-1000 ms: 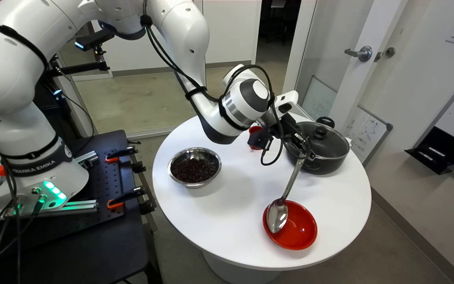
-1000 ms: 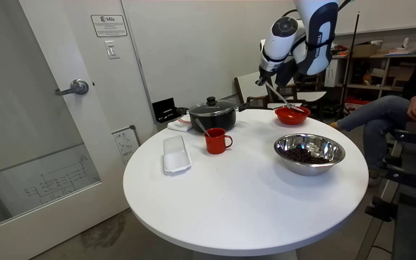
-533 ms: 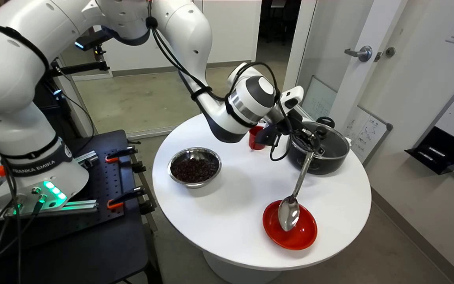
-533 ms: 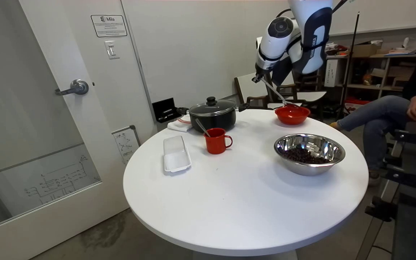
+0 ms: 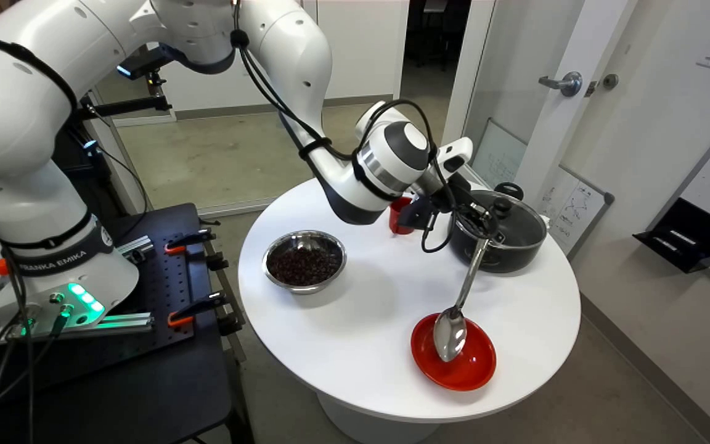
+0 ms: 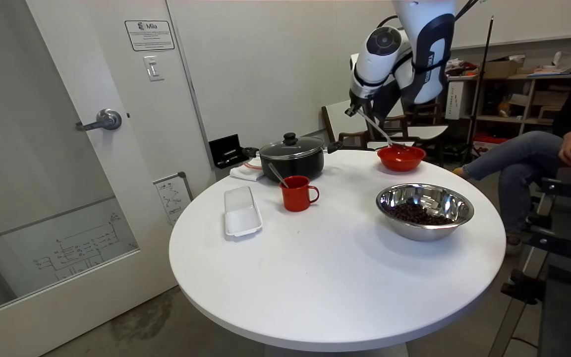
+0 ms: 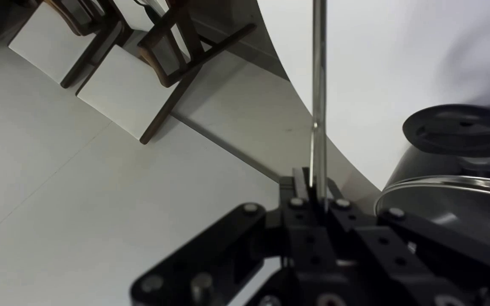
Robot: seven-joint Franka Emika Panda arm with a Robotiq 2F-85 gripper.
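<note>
My gripper (image 7: 313, 182) is shut on the handle of a long metal spoon (image 7: 319, 85), which runs away from the fingers in the wrist view. In an exterior view the gripper (image 5: 489, 235) is beside the pot, and the shiny spoon (image 5: 450, 336) slants down from it with its head over a red bowl (image 5: 478, 367). No beans show on the spoon head. In an exterior view the spoon's head is over the inside of the red bowl (image 6: 401, 159); whether they touch I cannot tell. A steel bowl (image 6: 424, 231) holds dark beans (image 5: 304, 266).
A black lidded pot (image 6: 293, 167) stands close by the gripper, its handle (image 7: 457, 129) near in the wrist view. A red mug (image 6: 295, 196) with a utensil, a white container (image 6: 242, 220) and a cloth (image 6: 246, 172) share the round table (image 6: 315, 297). Someone sits beyond it.
The gripper and spoon have shifted toward the pot side, so the spoon head has moved from the red bowl's edge further over its middle. Over the last half second they hardly move.
</note>
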